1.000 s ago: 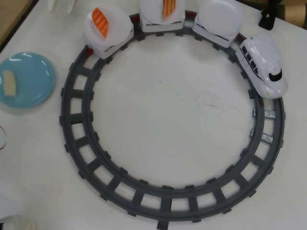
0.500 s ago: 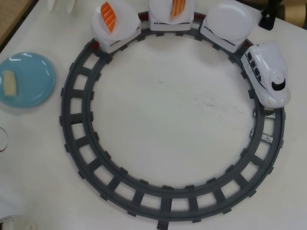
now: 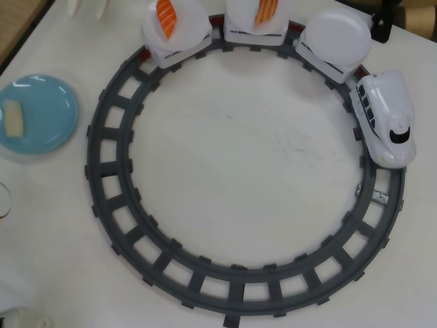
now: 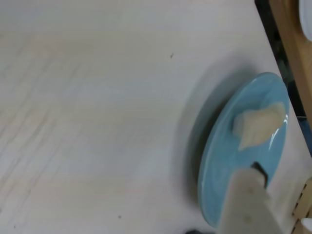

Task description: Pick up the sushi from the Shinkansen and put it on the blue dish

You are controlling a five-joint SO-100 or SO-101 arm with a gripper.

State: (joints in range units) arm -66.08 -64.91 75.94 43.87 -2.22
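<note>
In the overhead view the white Shinkansen (image 3: 386, 127) rides the right side of the track, nose pointing down, pulling three cars with round white plates. The sushi (image 3: 265, 9), pale orange with thin stripes, lies on the middle car's plate at the top edge. A vivid red-orange piece (image 3: 166, 14) sits on the last car. The first car's plate (image 3: 339, 34) is bare. The blue dish (image 3: 48, 102) lies at the far left and holds a cream-white piece (image 3: 12, 117). My gripper (image 4: 261, 171) shows only in the wrist view, as one pale finger (image 4: 249, 202) over the dish (image 4: 219, 161).
A grey ring of track (image 3: 109, 205) fills most of the white table. Outside the ring, a black object (image 3: 381, 26) stands at the top right. A wooden edge (image 3: 17, 20) runs along the top left corner. A thin loop of cable shows at the left edge.
The train has run clockwise: the Shinkansen moved down the right side and the three cars shifted right along the top. The blue dish and its cream piece stayed put.
</note>
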